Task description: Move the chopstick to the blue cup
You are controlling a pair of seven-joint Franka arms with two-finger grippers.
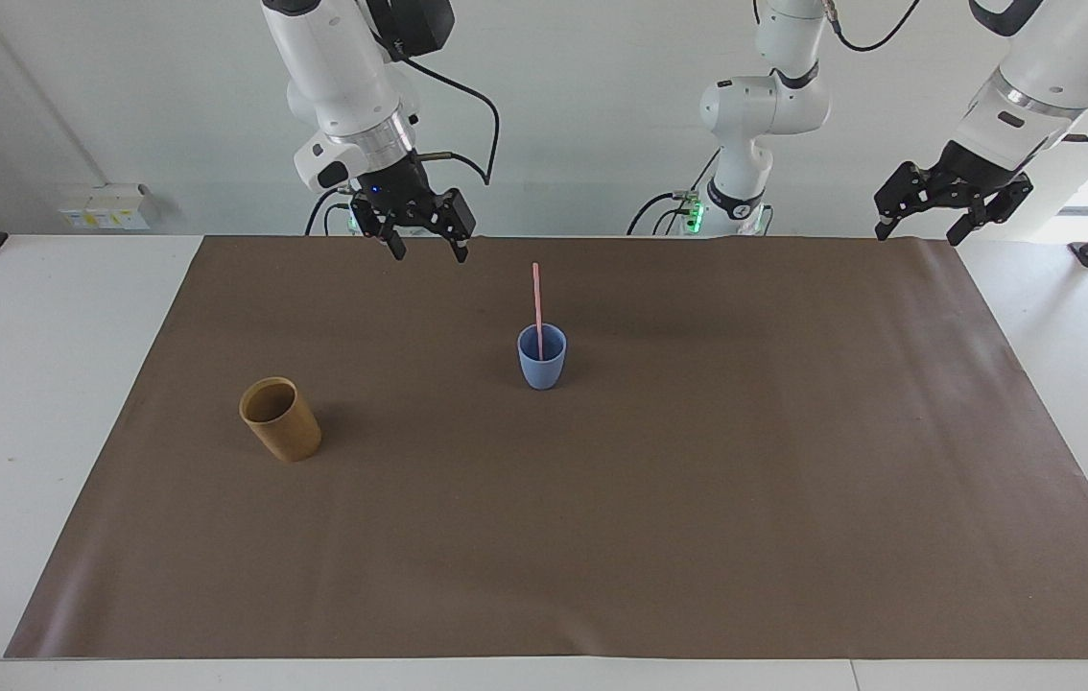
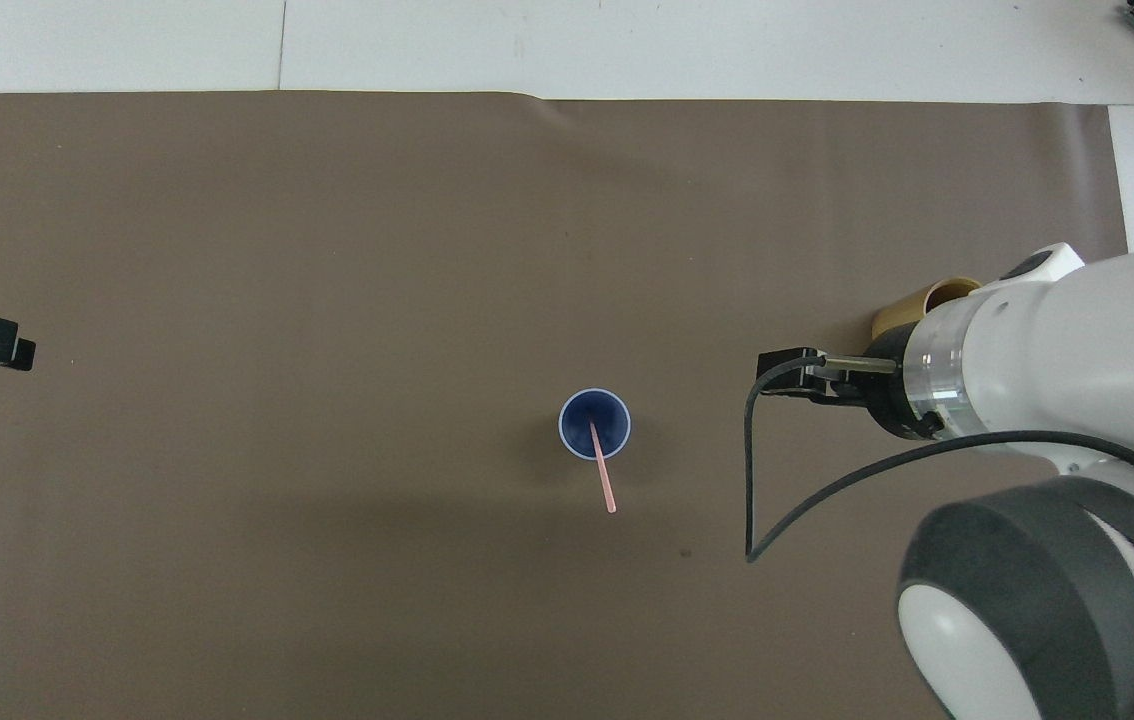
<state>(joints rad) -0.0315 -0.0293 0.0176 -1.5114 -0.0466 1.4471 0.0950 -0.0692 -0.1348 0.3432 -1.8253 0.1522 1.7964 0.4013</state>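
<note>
The pale pink chopstick (image 1: 536,307) stands in the blue cup (image 1: 541,358), its top leaning toward the robots; from above the chopstick (image 2: 602,468) sticks out of the blue cup (image 2: 594,424). My right gripper (image 1: 425,248) hangs open and empty over the mat, apart from the chopstick and toward the right arm's end. In the overhead view both grippers show. My left gripper (image 1: 920,230) waits open, raised over the mat toward the left arm's end.
A tan-brown cup (image 1: 280,419) stands on the brown mat (image 1: 697,499) toward the right arm's end, farther from the robots than the blue cup; the right arm partly covers the tan cup (image 2: 912,305) from above. White table (image 1: 26,384) surrounds the mat.
</note>
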